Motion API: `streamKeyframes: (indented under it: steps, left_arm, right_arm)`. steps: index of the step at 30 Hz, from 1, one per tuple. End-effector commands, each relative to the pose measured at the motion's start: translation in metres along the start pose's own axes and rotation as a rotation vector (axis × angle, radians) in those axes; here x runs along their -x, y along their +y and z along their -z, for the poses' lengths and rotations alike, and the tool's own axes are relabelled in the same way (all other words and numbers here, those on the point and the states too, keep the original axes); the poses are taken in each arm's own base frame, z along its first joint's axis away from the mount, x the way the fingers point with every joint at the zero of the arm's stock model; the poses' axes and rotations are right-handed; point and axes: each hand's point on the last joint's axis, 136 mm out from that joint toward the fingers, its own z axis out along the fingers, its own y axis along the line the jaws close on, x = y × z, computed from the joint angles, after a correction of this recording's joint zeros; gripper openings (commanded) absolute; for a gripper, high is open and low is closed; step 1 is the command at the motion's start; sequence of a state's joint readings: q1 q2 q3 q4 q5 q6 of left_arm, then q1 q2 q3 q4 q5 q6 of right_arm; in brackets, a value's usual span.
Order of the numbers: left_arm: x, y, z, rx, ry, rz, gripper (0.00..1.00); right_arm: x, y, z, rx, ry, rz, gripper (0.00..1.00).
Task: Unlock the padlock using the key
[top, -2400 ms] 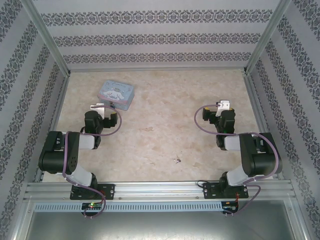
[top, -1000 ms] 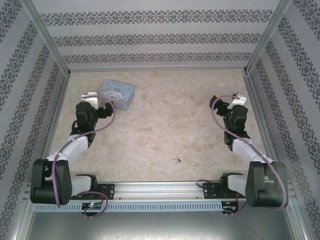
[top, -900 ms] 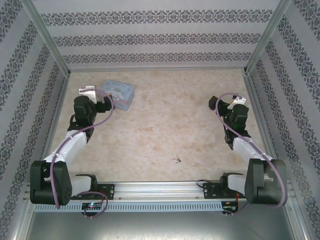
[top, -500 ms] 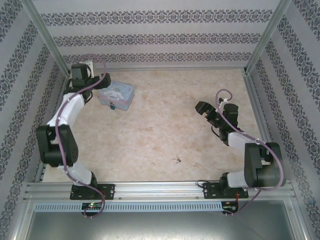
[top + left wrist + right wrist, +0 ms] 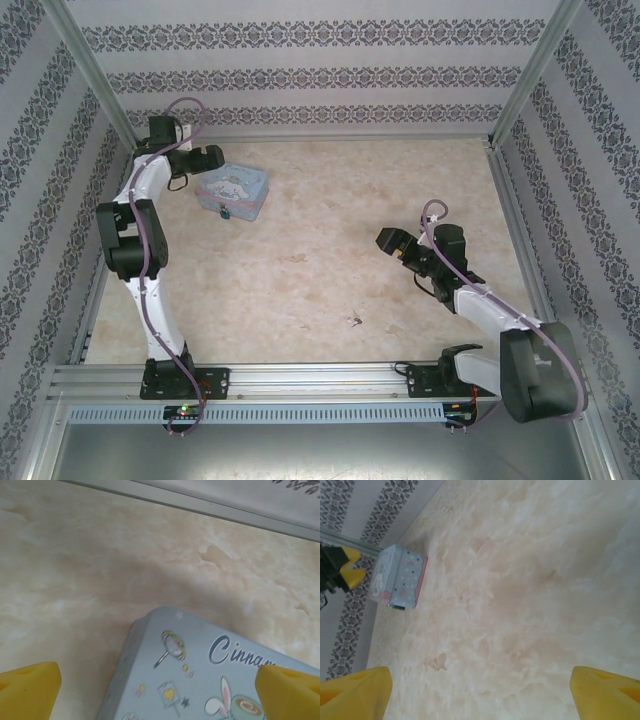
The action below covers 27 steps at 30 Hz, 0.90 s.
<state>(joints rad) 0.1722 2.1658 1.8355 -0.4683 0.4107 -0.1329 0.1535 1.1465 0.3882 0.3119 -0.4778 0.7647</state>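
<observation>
On the pale marbled table (image 5: 330,190), the left arm has swung out to the far left corner. Its gripper (image 5: 208,158) is spread wide just behind the cartoon tin (image 5: 235,186). The right gripper (image 5: 385,240), also spread and empty, has dropped toward the middle. Nothing is grasped, so unlocking seems barely begun. The padlock (image 5: 225,212) sits at the tin's near edge. The key (image 5: 355,321) lies well apart, nearer the bases. Both are too small to tell their long axes.
</observation>
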Motion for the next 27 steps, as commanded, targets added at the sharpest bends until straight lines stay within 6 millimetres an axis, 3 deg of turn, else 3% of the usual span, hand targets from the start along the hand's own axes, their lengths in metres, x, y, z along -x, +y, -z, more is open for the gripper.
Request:
streamKeyframes:
  steps: [1, 7, 15, 22, 27]
  left_arm:
    - [-0.011, -0.012, -0.013, -0.108, 0.075, 0.049, 1.00]
    - [-0.028, -0.047, -0.026, -0.230, 0.118, 0.061, 1.00]
    - [-0.069, -0.121, -0.002, -0.400, 0.153, 0.054, 1.00]
    - [-0.133, -0.171, 0.020, -0.432, 0.147, 0.101, 1.00]
    - [-0.180, -0.207, 0.035, -0.454, 0.133, 0.130, 1.00]
  right_arm:
    - [-0.013, -0.003, 0.006, -0.080, 0.052, 0.057, 0.93]
    - [-0.014, -0.003, 0.007, -0.150, 0.067, 0.104, 0.96]
    - [-0.007, -0.005, -0.007, -0.259, 0.065, 0.130, 0.98]
    - [-0.004, -0.004, -0.033, -0.190, 0.144, -0.061, 0.98]
    - [-0.012, 0.005, -0.048, -0.111, 0.210, -0.061, 0.98]
